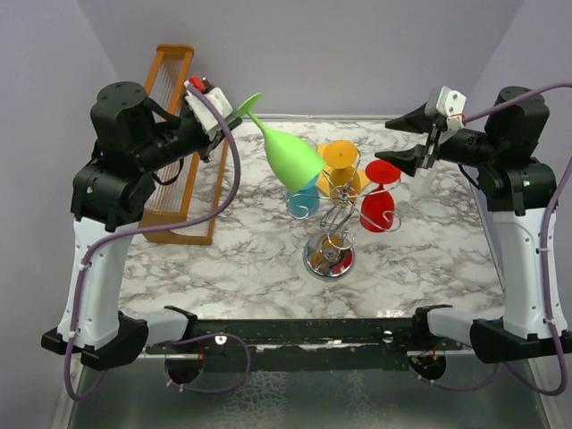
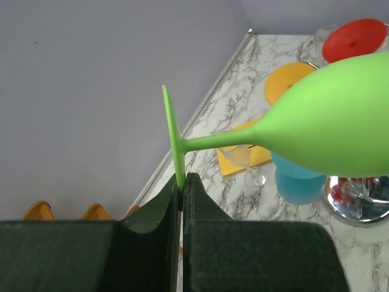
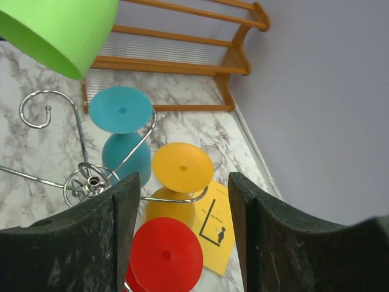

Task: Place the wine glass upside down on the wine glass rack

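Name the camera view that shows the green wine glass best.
Top external: the green wine glass shows whole, foot to mouth, tilted near the wine glass rack. Left wrist shows its foot pinched in the left gripper's jaws, with the bowl cropped. Right wrist catches only part of the bowl.

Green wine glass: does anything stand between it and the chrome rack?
Yes: on the chrome rack, a blue glass hangs just below the bowl of the green wine glass, with an orange glass beside it and a red glass farther right. More than one curled arm looks free.
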Available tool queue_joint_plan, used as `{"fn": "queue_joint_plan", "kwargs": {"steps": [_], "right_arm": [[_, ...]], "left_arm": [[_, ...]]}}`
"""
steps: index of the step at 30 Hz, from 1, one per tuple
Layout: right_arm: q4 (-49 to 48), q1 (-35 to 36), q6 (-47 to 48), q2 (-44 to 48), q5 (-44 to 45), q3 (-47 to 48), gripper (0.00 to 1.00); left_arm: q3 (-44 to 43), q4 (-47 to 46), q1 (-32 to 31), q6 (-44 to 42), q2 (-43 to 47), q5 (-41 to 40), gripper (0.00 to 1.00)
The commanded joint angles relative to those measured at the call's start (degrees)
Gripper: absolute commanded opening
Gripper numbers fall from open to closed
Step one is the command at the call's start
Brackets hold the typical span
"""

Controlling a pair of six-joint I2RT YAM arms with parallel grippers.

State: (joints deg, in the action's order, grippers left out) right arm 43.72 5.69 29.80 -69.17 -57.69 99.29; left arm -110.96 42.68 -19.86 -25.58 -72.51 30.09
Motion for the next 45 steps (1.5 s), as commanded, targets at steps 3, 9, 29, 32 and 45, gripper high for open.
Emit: {"fn": "queue_joint_plan", "kwargs": {"steps": [3, 9, 29, 32, 45], "right_arm": [[4.1, 0.51, 4.11, -1.2, -9.69, -2.1, 0.59], [2.94, 1.14, 3.51, -0.95, -10.92, -4.55, 0.59], [15.29, 13.53, 13.42, -6.2, -5.26, -4.97, 0.56], [17.19, 13.71, 15.14, -7.64, -5.68, -4.85, 0.53], [14.93, 13.99, 13.73, -8.61, -9.66, -8.12, 0.22]], "left_arm": [[-3.24, 14.26, 0.03, -12.51, 2.68, 10.67, 0.0], [-0.46, 20.42, 0.04, -18.75, 4.22, 15.88, 0.0], [1.66, 24.21, -0.08, -21.49, 5.85, 15.7, 0.0], [2.05, 24.29, -0.02, -21.52, 5.74, 15.36, 0.0], [2.98, 27.17, -0.02, -24.24, 5.27, 10.78, 0.0]]}}
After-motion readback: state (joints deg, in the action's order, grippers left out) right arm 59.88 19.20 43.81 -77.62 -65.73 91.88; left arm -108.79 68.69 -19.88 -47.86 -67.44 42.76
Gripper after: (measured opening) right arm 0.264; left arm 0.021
